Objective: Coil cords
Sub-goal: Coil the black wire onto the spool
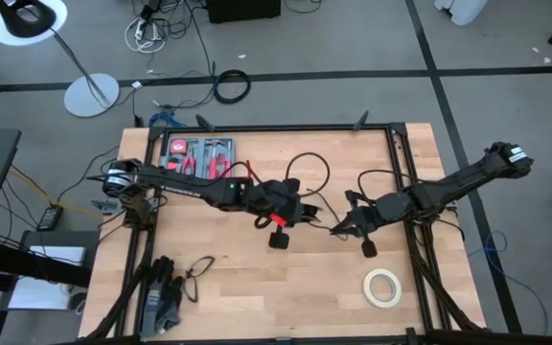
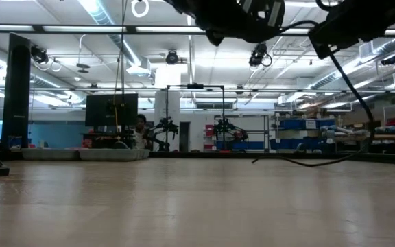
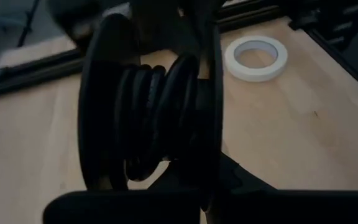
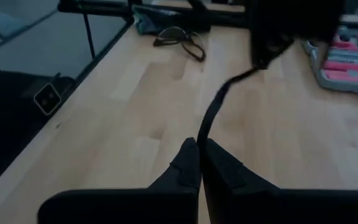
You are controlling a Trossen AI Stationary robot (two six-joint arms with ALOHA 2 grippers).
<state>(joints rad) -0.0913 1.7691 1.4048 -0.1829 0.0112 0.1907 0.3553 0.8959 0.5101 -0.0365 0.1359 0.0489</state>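
The thin black cord runs between my two grippers at mid-table. My left gripper [image 1: 290, 217] is shut on a black spool wound with several turns of the cord [image 3: 148, 118]. My right gripper [image 1: 339, 228] is shut on a single strand of the cord [image 4: 211, 112], which leads from its fingertips across to the left gripper [image 4: 272, 31]. More slack cord loops toward the far side [image 1: 307, 165] and lies on the table [image 2: 307, 162]. Both grippers are raised off the table in the low view. I cannot make out the chunky end piece. My left gripper holds several turns of the cord [image 3: 138, 93] side by side on the spool, between its two flanges. The spool is lifted clear of the table. My right gripper pinches one strand of the cord [image 4: 202, 138] between its fingertips. The fingers slant down toward the table's left. The strand runs on from the tips to the left gripper, clear of the table and gently curved.
A cream-white tape roll [image 1: 382, 287] lies at the near right. A red tool case [image 1: 199, 153] stands at the far left. Glasses [image 1: 197, 272] and a dark glove [image 1: 161, 297] lie at the near left. A black frame rail [image 1: 396, 163] runs along the right.
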